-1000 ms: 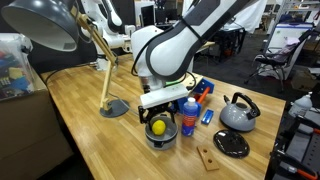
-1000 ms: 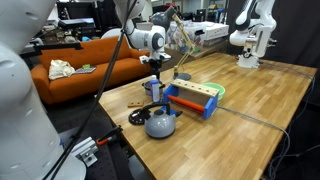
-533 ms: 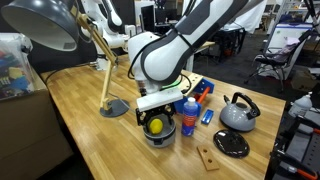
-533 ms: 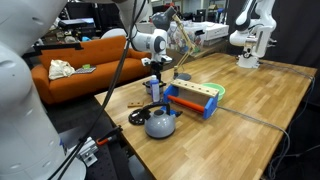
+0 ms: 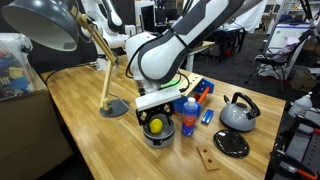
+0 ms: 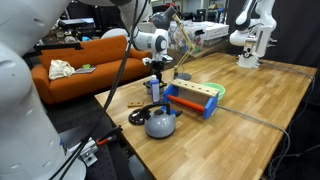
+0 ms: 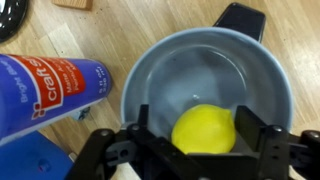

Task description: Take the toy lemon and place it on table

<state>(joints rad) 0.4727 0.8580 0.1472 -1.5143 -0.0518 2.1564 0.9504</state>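
Hovering right above the grey pot (image 7: 160,80), the gripper (image 7: 195,128) has its jaws spread apart, one finger on each side of the toy lemon (image 7: 205,130). Nothing is clamped yet, and the wrist view shows a sliver of pot floor between the fruit and one finger. The lemon sits down inside the pot, a shade off centre between the jaws, and in an exterior view it glows yellow (image 5: 156,126) just under the tool. So this looks like the reach-and-grasp step, with the lift and the placing all still to do. The next move calls for a short drop, a nudge to centre the fruit, then a gentle close, because that round skin could squirt out. Watch the blue bottle (image 7: 50,90) standing just beside the pot. A straight lift over the rim, then across to bare table (image 5: 80,110), seems the safe line.
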